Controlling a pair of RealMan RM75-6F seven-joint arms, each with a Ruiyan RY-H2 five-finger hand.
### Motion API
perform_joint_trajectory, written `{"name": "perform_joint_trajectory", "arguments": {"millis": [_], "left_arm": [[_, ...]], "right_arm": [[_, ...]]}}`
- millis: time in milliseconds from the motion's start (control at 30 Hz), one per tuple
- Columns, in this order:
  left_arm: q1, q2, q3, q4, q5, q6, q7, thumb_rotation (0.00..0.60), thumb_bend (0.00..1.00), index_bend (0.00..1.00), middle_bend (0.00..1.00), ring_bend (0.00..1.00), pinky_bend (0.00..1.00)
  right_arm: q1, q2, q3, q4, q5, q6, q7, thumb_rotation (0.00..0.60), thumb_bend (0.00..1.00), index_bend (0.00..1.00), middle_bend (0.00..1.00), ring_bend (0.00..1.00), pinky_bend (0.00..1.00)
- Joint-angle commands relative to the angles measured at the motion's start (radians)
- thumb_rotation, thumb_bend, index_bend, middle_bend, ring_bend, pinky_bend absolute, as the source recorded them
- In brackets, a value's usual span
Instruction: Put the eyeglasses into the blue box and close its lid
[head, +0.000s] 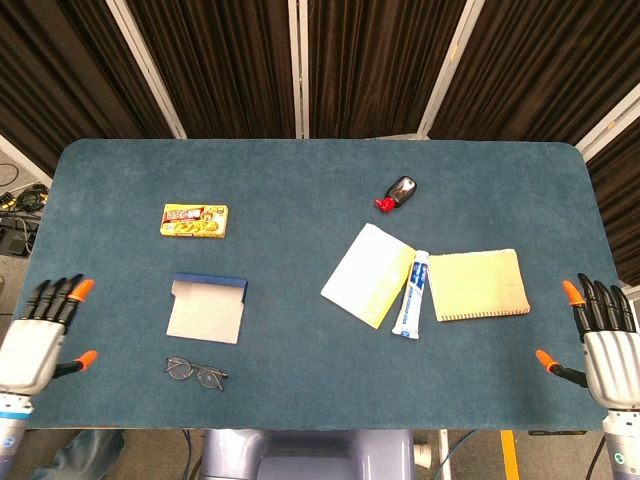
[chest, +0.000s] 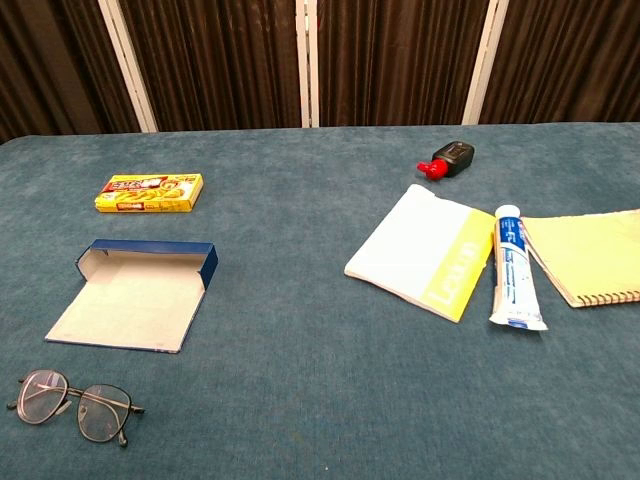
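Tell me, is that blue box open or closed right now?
Open. The blue box has its lid folded out flat on the table, and nothing shows inside; the eyeglasses lie in front of it.

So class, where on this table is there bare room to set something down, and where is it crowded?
Bare cloth spans the middle, between the blue box and booklet, plus the whole far strip and the near right edge. It is crowded where booklet, toothpaste and notebook touch, and tight between box and eyeglasses.
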Motion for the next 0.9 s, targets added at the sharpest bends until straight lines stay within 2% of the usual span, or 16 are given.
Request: {"name": "perform_joint_trajectory", "arguments": {"millis": [33,167,200,300,467,667,900], "left_arm": [[-0.046,-0.048,0.023,-0.009,0.005,-0.094,0.061,0.600,0.01,0.10,0.00,0.00,0.00],[-0.082,-0.111,0.025,-0.011,-0.029,-0.182,0.102,0.600,0.20,0.28,0.00,0.00,0.00],[-0.092,-0.129,0.025,-0.006,-0.030,-0.197,0.106,0.600,0.25,0.31,0.00,0.00,0.00],[-0.110,-0.165,0.027,0.005,-0.040,-0.229,0.127,0.600,0.35,0.38,0.00,0.00,0.00],[-0.130,-0.198,0.029,-0.004,-0.075,-0.275,0.182,0.600,0.41,0.46,0.00,0.00,0.00],[-0.142,-0.217,0.035,-0.016,-0.101,-0.300,0.227,0.600,0.45,0.47,0.00,0.00,0.00],[-0.154,-0.228,0.051,-0.032,-0.140,-0.336,0.274,0.600,0.45,0.47,0.00,0.00,0.00]], "right_arm": [[0.001,0.001,0.000,-0.002,0.000,-0.002,0.002,0.600,0.00,0.00,0.00,0.00,0.00],[0.006,0.002,0.002,-0.006,0.000,-0.010,0.007,0.600,0.00,0.00,0.00,0.00,0.00],[0.008,0.002,0.004,-0.004,0.001,-0.012,0.007,0.600,0.00,0.00,0.00,0.00,0.00],[0.012,0.001,0.005,-0.003,0.006,-0.020,0.011,0.600,0.00,0.00,0.00,0.00,0.00],[0.013,0.004,0.005,-0.002,0.009,-0.024,0.022,0.600,0.00,0.00,0.00,0.00,0.00],[0.013,0.008,0.006,-0.003,0.011,-0.025,0.030,0.600,0.00,0.00,0.00,0.00,0.00],[0.014,0.010,0.006,-0.003,0.014,-0.031,0.036,0.600,0.00,0.00,0.00,0.00,0.00]]}}
